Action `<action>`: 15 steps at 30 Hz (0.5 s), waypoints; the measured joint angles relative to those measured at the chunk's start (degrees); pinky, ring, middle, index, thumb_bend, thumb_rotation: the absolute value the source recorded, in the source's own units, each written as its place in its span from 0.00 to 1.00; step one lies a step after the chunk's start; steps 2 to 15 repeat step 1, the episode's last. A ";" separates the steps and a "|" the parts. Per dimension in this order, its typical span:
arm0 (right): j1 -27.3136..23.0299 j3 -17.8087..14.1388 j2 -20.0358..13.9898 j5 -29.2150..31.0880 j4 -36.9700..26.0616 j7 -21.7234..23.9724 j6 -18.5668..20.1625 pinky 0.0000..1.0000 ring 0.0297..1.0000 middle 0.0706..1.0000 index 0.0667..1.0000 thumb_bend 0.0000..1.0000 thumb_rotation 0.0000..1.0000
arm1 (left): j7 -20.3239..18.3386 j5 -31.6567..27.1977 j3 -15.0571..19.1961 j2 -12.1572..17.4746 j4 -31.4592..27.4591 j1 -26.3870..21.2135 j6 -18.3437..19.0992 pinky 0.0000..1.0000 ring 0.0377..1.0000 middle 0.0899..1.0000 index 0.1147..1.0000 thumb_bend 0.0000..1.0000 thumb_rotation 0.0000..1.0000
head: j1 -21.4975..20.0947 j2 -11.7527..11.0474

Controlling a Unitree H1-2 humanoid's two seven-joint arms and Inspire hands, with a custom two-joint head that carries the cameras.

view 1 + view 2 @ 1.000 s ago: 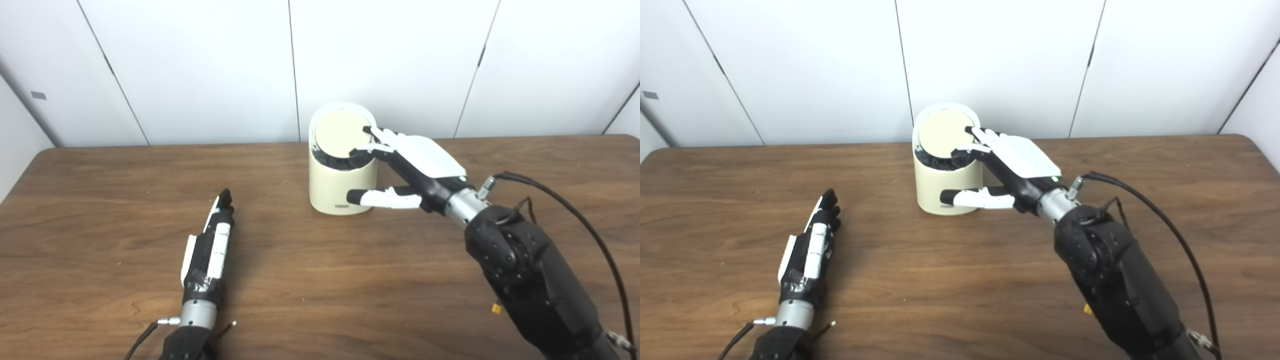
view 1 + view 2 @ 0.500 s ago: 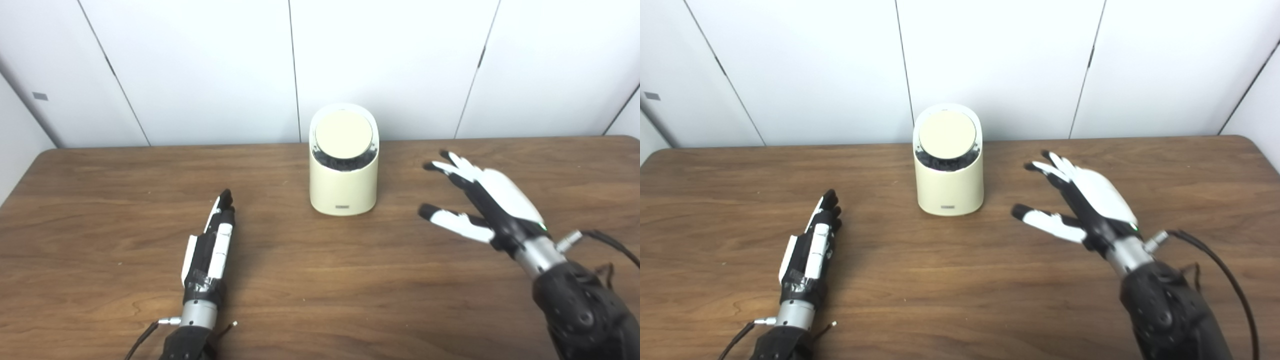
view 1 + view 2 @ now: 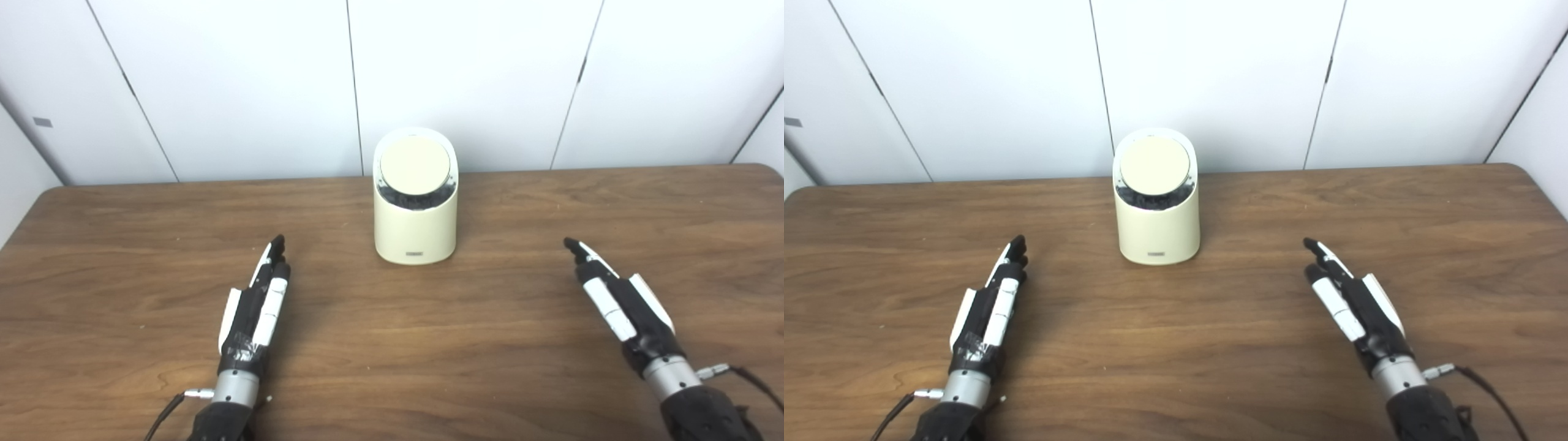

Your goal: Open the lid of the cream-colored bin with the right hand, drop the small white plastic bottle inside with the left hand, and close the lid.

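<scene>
Cream-colored bin (image 3: 416,211) upright, round lid (image 3: 414,166) tilted, contents unclear

The cream-colored bin (image 3: 416,211) is small and round, and it stands up straight near the back of the brown bench (image 3: 392,343), about in the middle. Its round lid (image 3: 414,166) is tipped to face the front. A thin dark gap shows under the lid's lower edge. A tiny dark label sits low on its front.
</scene>
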 measured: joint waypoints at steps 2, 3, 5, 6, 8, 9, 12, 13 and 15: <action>-0.20 -0.30 1.17 1.81 1.21 -0.64 -1.48 1.00 1.00 0.99 0.99 0.60 1.00 | -0.09 -0.65 0.39 -0.11 -0.49 0.50 -0.01 1.00 1.00 1.00 1.00 0.59 0.90 | 0.18 0.09; -0.20 -0.30 1.17 1.81 1.21 -0.64 -1.48 1.00 1.00 0.99 0.99 0.60 1.00 | -0.09 -0.65 0.39 -0.11 -0.49 0.50 -0.01 1.00 1.00 1.00 1.00 0.59 0.90 | 0.18 0.09; -0.20 -0.30 1.17 1.81 1.21 -0.64 -1.48 1.00 1.00 0.99 0.99 0.60 1.00 | -0.09 -0.65 0.39 -0.11 -0.49 0.50 -0.01 1.00 1.00 1.00 1.00 0.59 0.90 | 0.18 0.09; -0.20 -0.30 1.17 1.81 1.21 -0.64 -1.48 1.00 1.00 0.99 0.99 0.60 1.00 | -0.09 -0.65 0.39 -0.11 -0.49 0.50 -0.01 1.00 1.00 1.00 1.00 0.59 0.90 | 0.18 0.09; -0.20 -0.30 1.17 1.81 1.21 -0.64 -1.48 1.00 1.00 0.99 0.99 0.60 1.00 | -0.09 -0.65 0.39 -0.11 -0.49 0.50 -0.01 1.00 1.00 1.00 1.00 0.59 0.90 | 0.18 0.09; -0.20 -0.30 1.17 1.81 1.21 -0.64 -1.48 1.00 1.00 0.99 0.99 0.60 1.00 | -0.09 -0.65 0.39 -0.11 -0.49 0.50 -0.01 1.00 1.00 1.00 1.00 0.59 0.90 | 0.18 0.09; -0.20 -0.30 1.17 1.81 1.21 -0.64 -1.48 1.00 1.00 0.99 0.99 0.60 1.00 | -0.09 -0.65 0.39 -0.11 -0.49 0.50 -0.01 1.00 1.00 1.00 1.00 0.59 0.90 | 0.18 0.09; -0.20 -0.30 1.17 1.81 1.21 -0.64 -1.48 1.00 1.00 0.99 0.99 0.60 1.00 | -0.09 -0.65 0.39 -0.11 -0.49 0.50 -0.01 1.00 1.00 1.00 1.00 0.59 0.90 | 0.18 0.09; -0.20 -0.30 1.17 1.81 1.21 -0.64 -1.48 1.00 1.00 0.99 0.99 0.60 1.00 | -0.09 -0.65 0.39 -0.11 -0.49 0.50 -0.01 1.00 1.00 1.00 1.00 0.59 0.90 | 0.18 0.09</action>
